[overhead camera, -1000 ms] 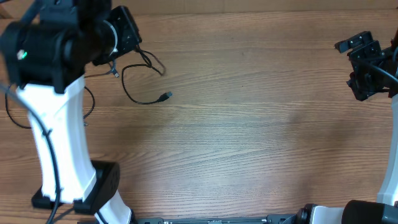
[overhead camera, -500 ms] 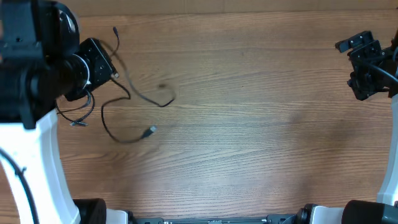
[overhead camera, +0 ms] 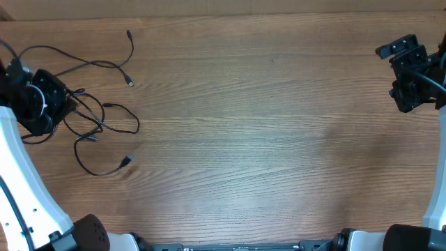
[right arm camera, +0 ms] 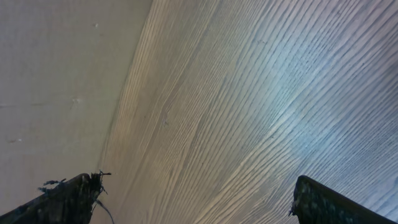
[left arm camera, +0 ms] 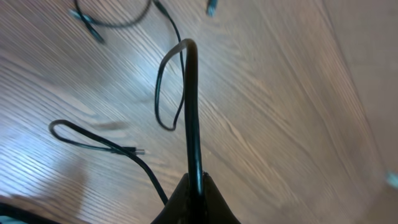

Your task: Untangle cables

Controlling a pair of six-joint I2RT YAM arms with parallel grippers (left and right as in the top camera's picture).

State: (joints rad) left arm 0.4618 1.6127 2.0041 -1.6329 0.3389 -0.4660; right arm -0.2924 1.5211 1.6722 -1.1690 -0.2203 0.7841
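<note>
**Left gripper pinches one cord of the tangle; right gripper stands wide open, far off**

The left gripper (overhead camera: pixel 64 108) is closed. In the left wrist view its fingertips (left arm camera: pixel 196 186) meet on a single black cord that runs straight away from them and then bends back on itself in a narrow loop.

The cables (overhead camera: pixel 94 120) lie on the wooden table (overhead camera: pixel 279 139), bunched just beside the left gripper on the side its fingers point to. There several thin black strands cross one another in a loose knot of loops. Apart from that knot a separate cable lies looped on the far side of the left gripper, ending in small plugs well clear of the fingers. Another strand sweeps round on the near side of the left gripper in an open curve and ends in a small plug lying flat on the wood. The left wrist view shows more of the cables (left arm camera: pixel 93 140) resting on the table past the pinched cord, among them a hairpin bend with a plug tip.

The right gripper (overhead camera: pixel 391 78) is well apart from the left gripper, across the whole width of the table. Its jaws are spread wide with nothing between them, and the right wrist view shows only bare wood grain between its two fingers (right arm camera: pixel 68 196).
</note>
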